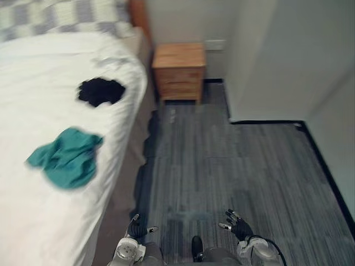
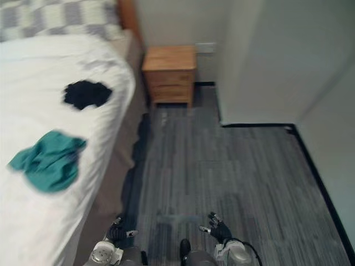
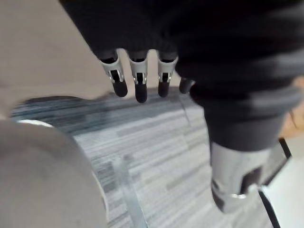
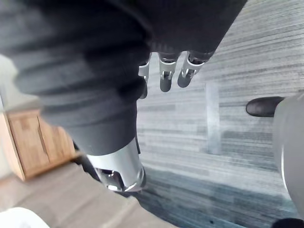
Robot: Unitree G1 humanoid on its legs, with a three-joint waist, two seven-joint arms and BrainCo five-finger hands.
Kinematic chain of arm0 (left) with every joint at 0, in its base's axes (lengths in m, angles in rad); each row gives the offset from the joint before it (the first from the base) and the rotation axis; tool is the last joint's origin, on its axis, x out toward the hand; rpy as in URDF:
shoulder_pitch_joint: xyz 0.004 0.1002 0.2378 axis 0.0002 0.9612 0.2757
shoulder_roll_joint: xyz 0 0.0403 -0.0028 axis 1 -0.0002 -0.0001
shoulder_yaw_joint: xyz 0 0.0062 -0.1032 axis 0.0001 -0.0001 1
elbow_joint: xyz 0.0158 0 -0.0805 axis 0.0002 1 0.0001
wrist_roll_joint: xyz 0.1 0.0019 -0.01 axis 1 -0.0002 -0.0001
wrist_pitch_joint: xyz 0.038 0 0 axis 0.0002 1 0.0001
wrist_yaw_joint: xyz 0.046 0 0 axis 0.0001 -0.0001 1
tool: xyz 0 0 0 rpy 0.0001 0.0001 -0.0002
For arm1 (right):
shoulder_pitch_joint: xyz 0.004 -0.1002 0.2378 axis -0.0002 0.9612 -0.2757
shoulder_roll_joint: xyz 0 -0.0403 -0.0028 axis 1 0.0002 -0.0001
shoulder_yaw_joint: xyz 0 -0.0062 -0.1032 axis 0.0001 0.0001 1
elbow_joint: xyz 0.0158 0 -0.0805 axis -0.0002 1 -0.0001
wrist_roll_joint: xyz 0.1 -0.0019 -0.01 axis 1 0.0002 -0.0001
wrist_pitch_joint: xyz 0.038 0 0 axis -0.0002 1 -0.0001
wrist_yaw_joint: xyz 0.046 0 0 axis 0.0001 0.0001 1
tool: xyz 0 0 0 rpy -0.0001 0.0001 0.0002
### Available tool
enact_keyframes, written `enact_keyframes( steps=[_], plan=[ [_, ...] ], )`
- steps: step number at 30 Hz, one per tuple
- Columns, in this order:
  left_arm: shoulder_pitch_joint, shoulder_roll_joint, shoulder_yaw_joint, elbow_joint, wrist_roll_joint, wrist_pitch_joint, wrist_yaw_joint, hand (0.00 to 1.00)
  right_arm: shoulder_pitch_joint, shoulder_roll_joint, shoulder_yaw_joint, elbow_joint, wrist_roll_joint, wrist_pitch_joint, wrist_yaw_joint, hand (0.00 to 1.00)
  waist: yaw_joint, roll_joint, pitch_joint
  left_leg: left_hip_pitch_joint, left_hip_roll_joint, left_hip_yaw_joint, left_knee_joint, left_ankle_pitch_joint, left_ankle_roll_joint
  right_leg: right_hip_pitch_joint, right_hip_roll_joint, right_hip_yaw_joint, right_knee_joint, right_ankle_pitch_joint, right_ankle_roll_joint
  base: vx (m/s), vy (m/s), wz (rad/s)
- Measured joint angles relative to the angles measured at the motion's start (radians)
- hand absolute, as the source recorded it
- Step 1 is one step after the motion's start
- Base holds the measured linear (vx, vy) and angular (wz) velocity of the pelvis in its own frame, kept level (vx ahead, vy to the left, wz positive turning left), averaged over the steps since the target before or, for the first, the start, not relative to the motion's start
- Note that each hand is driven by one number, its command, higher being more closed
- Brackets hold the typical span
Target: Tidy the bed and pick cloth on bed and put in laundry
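Floor (image 1: pixel 233 166): grey striped carpet, black skirting along the white wall (image 1: pixel 288 55). The bed (image 1: pixel 33 221), under a white sheet, takes the robot's left side, with a grey-checked pillow (image 1: pixel 61 15) at its head. A wooden nightstand (image 1: pixel 178 71) stands just beside the bed's head, against the wall. A teal cloth (image 1: pixel 67 157) lies crumpled on the sheet near the bed's edge. A black cloth (image 1: pixel 100 91) lies further up, apart from it. The left hand (image 1: pixel 136 228) and right hand (image 1: pixel 237 224) hang low over the carpet, fingers relaxed, holding nothing.

A bedroom: a white-sheeted bed (image 1: pixel 50 221), checked pillow (image 1: pixel 61 14) and wooden nightstand (image 1: pixel 179 71).
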Motion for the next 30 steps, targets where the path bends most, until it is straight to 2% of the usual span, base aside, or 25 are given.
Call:
enact_keyframes(
  steps=[2,3,4,5,6,7,8,9,10,11,12,13,16,17,18,19,20,21,22,23,24,25,27,28,30],
  plan=[
    [-0.01,-0.006,-0.002,0.011,-0.011,-0.003,0.002,0.0,0.009,-0.001,0.008,-0.002,0.004,0.001,-0.007,0.0,-0.003,-0.001,0.004,-0.015,-0.009,0.01,-0.108,0.041,0.003,0.013,-0.016,0.007,-0.002,-0.014,0.0,0.22,0.145,-0.61],
    [-0.022,-0.007,-0.004,0.03,-0.029,-0.002,0.004,0.0,0.01,-0.001,0.009,-0.005,0.005,-0.003,-0.015,0.0,-0.007,0.003,0.009,-0.02,-0.005,0.027,-0.163,0.095,0.004,0.025,-0.033,0.001,0.004,-0.029,0.009,0.29,0.218,-0.22],
    [-0.026,-0.007,-0.012,0.041,-0.038,-0.002,0.005,0.0,0.02,-0.002,0.009,-0.005,0.005,-0.005,-0.017,0.0,-0.011,0.0,0.011,-0.026,0.005,0.049,-0.179,0.124,-0.001,0.023,-0.038,-0.003,0.016,-0.049,0.028,0.24,0.235,0.09],
    [-0.027,-0.008,-0.022,0.047,-0.055,-0.002,0.011,0.0,0.019,-0.01,0.009,-0.005,0.004,-0.011,-0.022,0.0,-0.018,0.021,0.007,-0.025,0.025,0.082,-0.188,0.169,-0.001,0.023,-0.042,-0.016,0.063,-0.111,0.059,0.19,0.213,0.27],
    [-0.026,-0.009,-0.023,0.052,-0.057,-0.002,0.014,0.0,0.019,-0.011,0.009,-0.004,0.002,-0.013,-0.024,0.0,-0.02,0.021,0.008,-0.025,0.022,0.088,-0.183,0.185,0.011,0.023,-0.048,-0.021,0.079,-0.127,0.066,0.25,0.262,0.44],
    [-0.026,-0.007,-0.022,0.061,-0.066,0.001,0.025,0.0,0.027,-0.015,0.009,0.001,0.0,-0.016,-0.026,0.0,-0.02,-0.001,0.003,-0.022,-0.016,0.092,-0.169,0.174,0.046,0.023,-0.086,-0.033,0.122,-0.174,0.092,0.25,0.23,0.45],
    [-0.024,-0.003,-0.022,0.059,-0.066,0.001,0.027,0.0,0.038,-0.01,0.009,0.001,-0.001,-0.019,-0.024,0.0,-0.018,-0.017,-0.006,-0.016,-0.051,0.09,-0.175,0.158,0.059,0.024,-0.12,-0.048,0.14,-0.199,0.109,0.43,0.328,0.6],
    [-0.023,0.001,-0.019,0.061,-0.066,0.003,0.028,0.0,0.047,0.0,0.002,0.003,0.0,-0.023,-0.023,0.0,-0.016,-0.035,-0.016,0.001,-0.107,0.086,-0.199,0.132,0.087,0.01,-0.17,-0.072,0.23,-0.219,0.142,0.38,0.241,0.39],
    [-0.022,-0.001,-0.017,0.061,-0.067,0.009,0.028,0.0,0.042,0.002,-0.011,0.0,0.0,-0.023,-0.023,0.0,-0.013,-0.035,-0.014,0.021,-0.127,0.086,-0.218,0.126,0.096,-0.046,-0.192,-0.086,0.36,-0.226,0.158,0.49,0.311,0.34],
    [-0.014,0.009,-0.011,0.059,-0.068,0.017,0.028,0.0,0.034,0.011,-0.035,-0.003,0.0,-0.022,-0.024,0.0,-0.014,-0.037,-0.011,0.07,-0.164,0.07,-0.258,0.124,0.108,-0.157,-0.227,-0.125,0.624,-0.192,0.166,0.33,0.202,0.27],
    [-0.014,0.017,-0.012,0.061,-0.067,0.027,0.028,0.0,0.031,0.014,-0.045,-0.005,0.0,-0.021,-0.025,0.0,-0.021,-0.038,-0.002,0.101,-0.177,0.052,-0.261,0.119,0.124,-0.209,-0.235,-0.126,0.749,-0.192,0.171,0.42,0.201,0.55],
    [-0.014,0.023,-0.019,0.065,-0.066,0.044,0.029,0.0,0.028,0.013,-0.058,-0.01,0.0,-0.018,-0.03,0.0,-0.037,-0.034,0.006,0.142,-0.18,0.022,-0.253,0.101,0.139,-0.236,-0.207,-0.123,0.823,-0.227,0.176,0.41,0.091,0.81],
    [-0.009,0.043,0.002,0.08,-0.065,0.076,0.04,0.0,0.03,0.008,-0.062,-0.017,0.007,-0.01,-0.048,0.0,-0.054,-0.019,0.022,0.229,-0.163,-0.026,-0.265,0.078,0.124,-0.246,-0.164,-0.21,0.702,-0.271,0.142,0.4,0.014,0.71],
    [-0.003,0.044,0.036,0.08,-0.063,0.092,0.04,0.0,0.03,0.011,-0.068,-0.018,0.01,-0.004,-0.052,0.0,-0.049,-0.019,0.028,0.256,-0.14,-0.026,-0.267,0.065,0.102,-0.257,-0.143,-0.249,0.545,-0.259,0.125,0.42,-0.041,0.36],
    [0.002,0.044,0.052,0.08,-0.063,0.096,0.04,0.0,0.028,0.014,-0.074,-0.022,0.013,-0.001,-0.054,0.0,-0.047,-0.016,0.031,0.266,-0.127,-0.026,-0.267,0.056,0.088,-0.264,-0.133,-0.255,0.478,-0.246,0.117,0.51,-0.07,0.31],
    [0.013,0.041,0.084,0.08,-0.064,0.11,0.04,0.0,0.028,0.018,-0.089,-0.031,0.03,0.002,-0.058,0.0,-0.044,-0.005,0.038,0.293,-0.094,-0.027,-0.273,0.035,0.066,-0.28,-0.114,-0.263,0.345,-0.185,0.114,0.35,-0.07,0.14],
    [0.015,0.041,0.086,0.08,-0.064,0.111,0.04,0.0,0.028,0.019,-0.091,-0.032,0.032,0.003,-0.059,0.0,-0.044,-0.005,0.039,0.296,-0.09,-0.027,-0.274,0.033,0.065,-0.282,-0.113,-0.265,0.332,-0.176,0.114,0.45,-0.117,0.02],
    [0.039,0.039,0.12,0.081,-0.063,0.119,0.04,0.0,0.028,0.03,-0.106,-0.04,0.046,0.013,-0.062,0.0,-0.042,-0.006,0.042,0.337,-0.061,-0.02,-0.278,0.0,0.041,-0.304,-0.112,-0.265,0.182,-0.071,0.114,0.47,-0.169,-0.09],
    [0.059,0.04,0.147,0.082,-0.063,0.121,0.04,0.0,0.029,0.04,-0.111,-0.043,0.046,0.025,-0.064,0.0,-0.04,-0.024,0.047,0.372,-0.055,-0.016,-0.274,-0.028,0.016,-0.304,-0.124,-0.253,0.104,-0.01,0.123,0.58,-0.263,-0.05],
    [0.073,0.044,0.173,0.083,-0.063,0.125,0.04,0.0,0.032,0.05,-0.111,-0.044,0.046,0.036,-0.065,0.0,-0.04,-0.045,0.052,0.399,-0.053,-0.016,-0.249,-0.067,-0.001,-0.301,-0.148,-0.238,0.082,0.017,0.126,0.61,-0.341,0.06],
    [0.08,0.036,0.195,0.084,-0.058,0.125,0.04,0.0,0.026,0.042,-0.115,-0.043,0.048,0.055,-0.067,0.0,-0.036,-0.038,0.055,0.423,-0.022,-0.015,-0.203,-0.116,-0.011,-0.302,-0.146,-0.263,0.153,0.092,0.101,0.51,-0.321,0.14],
    [0.077,0.033,0.2,0.085,-0.053,0.125,0.04,0.0,0.021,0.037,-0.115,-0.043,0.048,0.067,-0.069,0.0,-0.034,-0.035,0.053,0.423,-0.006,-0.015,-0.174,-0.124,-0.016,-0.311,-0.138,-0.276,0.195,0.081,0.08,0.5,-0.34,0.17],
    [0.072,0.014,0.22,0.069,-0.044,0.117,0.039,0.0,0.007,0.036,-0.121,-0.039,0.051,0.099,-0.077,0.0,-0.022,-0.014,0.039,0.317,0.054,-0.019,0.073,-0.095,-0.027,-0.313,-0.11,-0.312,0.254,0.004,0.023,0.46,-0.378,0.11],
    [0.073,0.005,0.234,0.067,-0.044,0.111,0.039,0.0,0.005,0.033,-0.128,-0.04,0.051,0.109,-0.077,0.0,-0.016,0.005,0.034,0.263,0.088,-0.028,0.191,-0.058,-0.03,-0.29,-0.085,-0.323,0.237,-0.014,0.017,0.36,-0.313,0.04],
    [0.082,-0.018,0.255,0.067,-0.047,0.083,0.034,0.0,-0.006,0.024,-0.118,-0.034,0.041,0.126,-0.075,0.0,-0.01,0.039,0.027,0.127,0.154,-0.047,0.469,0.109,-0.032,-0.197,-0.025,-0.332,0.155,-0.041,-0.005,0.41,-0.253,0.09]
  ],
)
